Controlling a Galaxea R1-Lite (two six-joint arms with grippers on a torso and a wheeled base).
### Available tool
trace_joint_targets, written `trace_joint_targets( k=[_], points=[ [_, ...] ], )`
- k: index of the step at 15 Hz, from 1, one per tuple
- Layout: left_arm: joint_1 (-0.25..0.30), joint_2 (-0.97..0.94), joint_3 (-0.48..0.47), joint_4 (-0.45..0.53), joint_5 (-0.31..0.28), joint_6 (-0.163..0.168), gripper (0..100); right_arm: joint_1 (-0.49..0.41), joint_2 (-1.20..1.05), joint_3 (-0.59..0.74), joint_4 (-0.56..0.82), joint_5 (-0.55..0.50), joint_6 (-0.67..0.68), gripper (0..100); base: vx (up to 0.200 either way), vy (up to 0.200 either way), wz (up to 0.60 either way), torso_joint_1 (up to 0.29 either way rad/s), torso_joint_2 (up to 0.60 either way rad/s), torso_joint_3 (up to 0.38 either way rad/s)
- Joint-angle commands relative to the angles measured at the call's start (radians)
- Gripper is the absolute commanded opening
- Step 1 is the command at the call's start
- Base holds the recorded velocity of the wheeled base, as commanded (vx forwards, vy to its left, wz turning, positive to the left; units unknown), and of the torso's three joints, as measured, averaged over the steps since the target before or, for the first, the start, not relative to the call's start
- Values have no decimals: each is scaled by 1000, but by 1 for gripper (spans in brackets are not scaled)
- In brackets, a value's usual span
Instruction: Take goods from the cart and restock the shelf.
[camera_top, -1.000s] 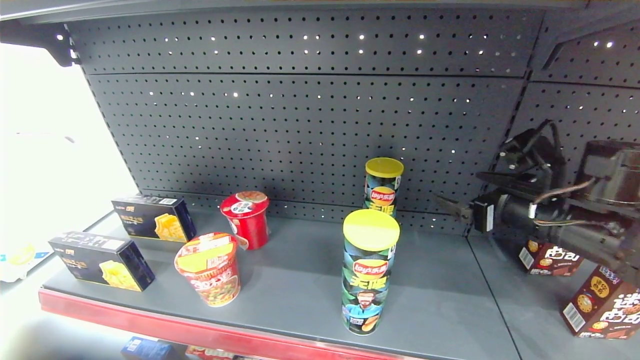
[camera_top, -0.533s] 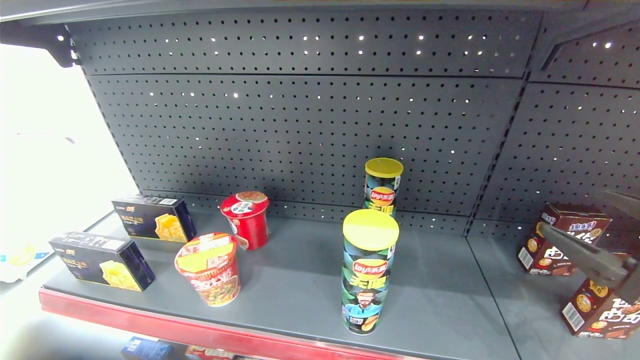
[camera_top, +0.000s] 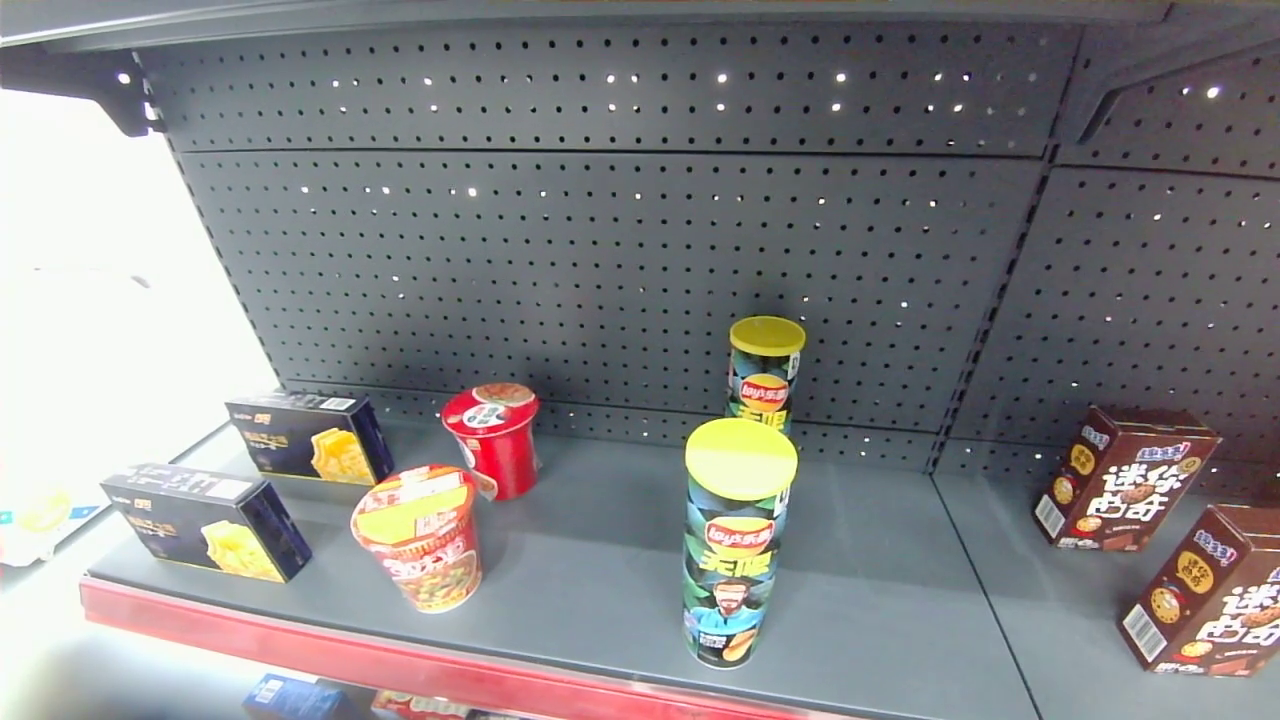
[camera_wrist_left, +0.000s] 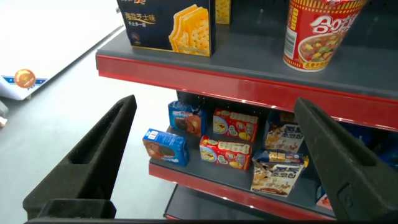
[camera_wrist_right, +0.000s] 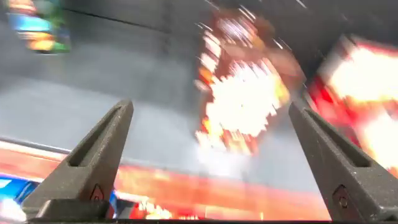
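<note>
On the grey shelf (camera_top: 880, 620) stand two yellow-lidded chip cans, one in front (camera_top: 738, 540) and one behind (camera_top: 765, 373). Left of them are a noodle cup (camera_top: 420, 537), a red cup (camera_top: 493, 439) and two dark cracker boxes (camera_top: 205, 520) (camera_top: 310, 436). Two brown cookie boxes (camera_top: 1125, 478) (camera_top: 1205, 590) stand at the right. My left gripper (camera_wrist_left: 214, 165) is open and empty below the shelf's red front edge (camera_wrist_left: 249, 74). My right gripper (camera_wrist_right: 217, 168) is open and empty, facing a blurred brown cookie box (camera_wrist_right: 242, 99) on the shelf.
A perforated dark back panel (camera_top: 600, 240) closes the shelf behind the goods. A lower shelf (camera_wrist_left: 211, 180) holds blue and red snack boxes (camera_wrist_left: 165, 146) (camera_wrist_left: 227, 152). Bare shelf room lies between the chip cans and the cookie boxes.
My right arm, which stood at the right over the cookie boxes, has drawn back down and out of the head view. The goods on the shelf have not moved.
</note>
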Motion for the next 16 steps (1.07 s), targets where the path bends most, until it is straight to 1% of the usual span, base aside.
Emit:
trace_joint_targets(
  k=[1, 2, 4, 5, 7, 8, 9, 10, 12, 16],
  points=[
    [1, 2, 0, 0, 0, 0, 100, 5, -173, 57, 66, -139, 83, 100, 0, 0, 0, 0, 0, 0],
    [1, 2, 0, 0, 0, 2, 100, 28, -177, 67, 66, -176, 122, 100, 0, 0, 0, 0, 0, 0],
    [1, 2, 0, 0, 0, 2, 100, 103, -230, 110, 70, -197, 138, 100, 0, 0, 0, 0, 0, 0],
    [0, 2, 0, 0, 0, 0, 100, 116, -252, 110, 70, -191, 139, 100, 0, 0, 0, 0, 0, 0],
    [0, 2, 0, 0, 0, 0, 100, 110, -267, 110, 68, -128, 147, 100, 0, 0, 0, 0, 0, 0],
    [0, 2, 0, 0, 0, 0, 100, 109, -267, 110, 70, -56, 158, 100, 0, 0, 0, 0, 0, 0],
    [0, 2, 0, 0, 0, 0, 100, 107, -267, 110, 106, 8, 162, 100, 0, 0, 0, 0, 0, 0],
    [0, 2, 0, 0, 0, 0, 100, 109, -267, 105, 154, 16, 159, 100, 0, 0, 0, 0, 0, 0],
    [1, 2, 0, 0, 0, -1, 100, 109, -267, 110, 126, 14, 167, 100, 0, 0, 0, 0, 0, 0],
    [0, 2, 0, 0, 0, 0, 100, 107, -267, 110, 128, 16, 159, 100, 0, 0, 0, 0, 0, 0]
  ],
)
